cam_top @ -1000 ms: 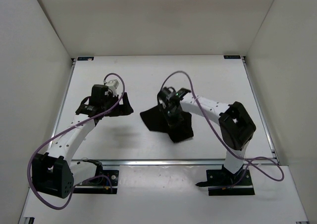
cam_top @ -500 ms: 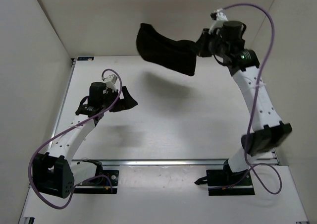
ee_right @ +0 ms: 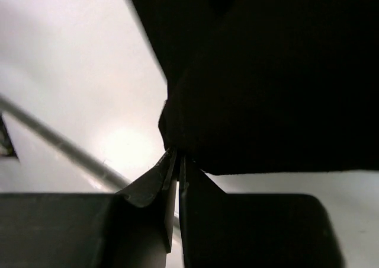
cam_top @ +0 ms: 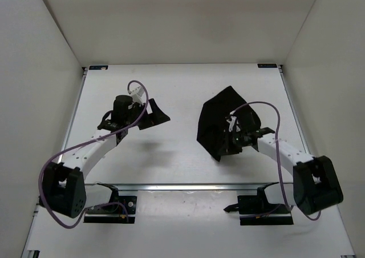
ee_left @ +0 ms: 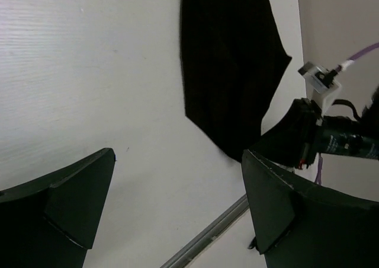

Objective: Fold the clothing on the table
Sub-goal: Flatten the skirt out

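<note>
The black clothing [cam_top: 218, 120] lies bunched right of the middle of the white table [cam_top: 171, 81]. Its near edge is pinched in my right gripper [cam_top: 227, 142]. In the right wrist view the fingers [ee_right: 172, 173] are pressed together on a fold of the clothing [ee_right: 266, 72], which fills the upper frame. My left gripper [cam_top: 157, 116] hovers left of the middle, open and holding nothing, well apart from the garment. The left wrist view shows the clothing [ee_left: 231, 72] ahead, between its wide-spread fingers [ee_left: 77, 203], and the right arm's wrist [ee_left: 331, 137] beside it.
A metal rail [cam_top: 199, 185] runs along the table's near edge, also seen as the rail [ee_left: 207, 235] in the left wrist view. White walls [cam_top: 34, 69] close in the left, back and right. Purple cables [cam_top: 251, 105] loop over both arms.
The right arm held the clothing high at the back half a second ago; it has swung it down onto the table right of centre. The left gripper shifted slightly right, still open.
</note>
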